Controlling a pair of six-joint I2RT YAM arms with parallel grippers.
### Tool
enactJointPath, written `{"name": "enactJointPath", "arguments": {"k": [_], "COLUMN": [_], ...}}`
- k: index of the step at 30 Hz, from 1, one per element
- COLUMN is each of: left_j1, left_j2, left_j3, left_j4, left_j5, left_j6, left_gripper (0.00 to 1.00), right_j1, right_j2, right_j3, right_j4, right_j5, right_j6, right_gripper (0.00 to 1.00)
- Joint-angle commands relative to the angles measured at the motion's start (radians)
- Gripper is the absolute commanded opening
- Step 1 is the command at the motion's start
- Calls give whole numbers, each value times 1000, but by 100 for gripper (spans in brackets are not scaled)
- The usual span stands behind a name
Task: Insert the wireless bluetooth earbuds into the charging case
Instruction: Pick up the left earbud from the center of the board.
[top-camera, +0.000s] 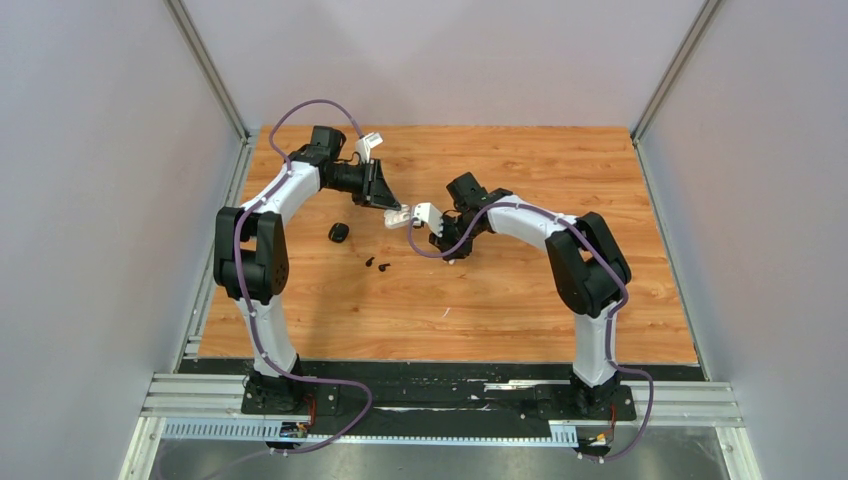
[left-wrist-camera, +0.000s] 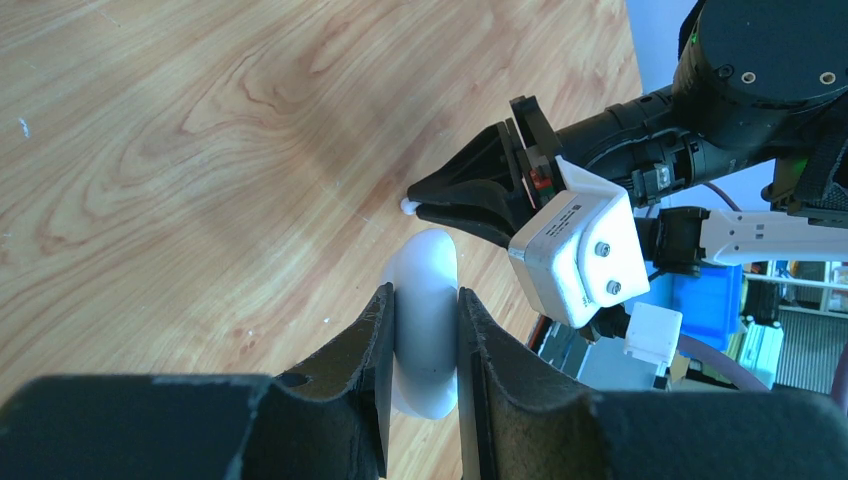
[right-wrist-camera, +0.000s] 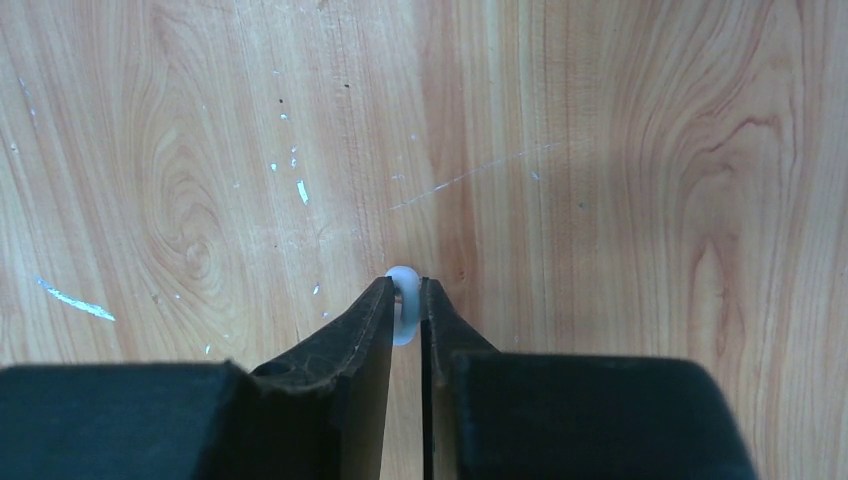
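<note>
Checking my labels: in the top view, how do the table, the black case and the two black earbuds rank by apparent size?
1. Table
2. Black case
3. Black earbuds, the two too alike to rank

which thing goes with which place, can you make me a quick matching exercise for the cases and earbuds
1 white case
2 white earbud
3 black earbuds
4 black case

a held in right claw
b a pair on the table
c held in left claw
d alone on the table

Pairs: 1-c, 2-a, 3-b, 4-d
</note>
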Motion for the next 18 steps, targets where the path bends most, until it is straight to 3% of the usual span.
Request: {"name": "enactJointPath", "arguments": {"k": [1,5,12,18], "left_j1": [6,6,6,-20], "left_j2": [10,10,24,38], "left_j3": [40,44,66,93], "left_j4": [17,13,42,109], "left_j5": [28,26,23,16], "left_j6": [-8,-3,-3,-12], "left_gripper": [0,0,0,0], "right_j1": [-5,-12,-87,-114], "right_j2": [19,-2,-176,-298], "right_j3": [43,45,53,152], "right_j4": [-6,-30,-109,-179], "right_j5": [-30,-30,-111,-203], "right_j6": [3,-2,-54,-212], "right_gripper": [13,1,0,0]}}
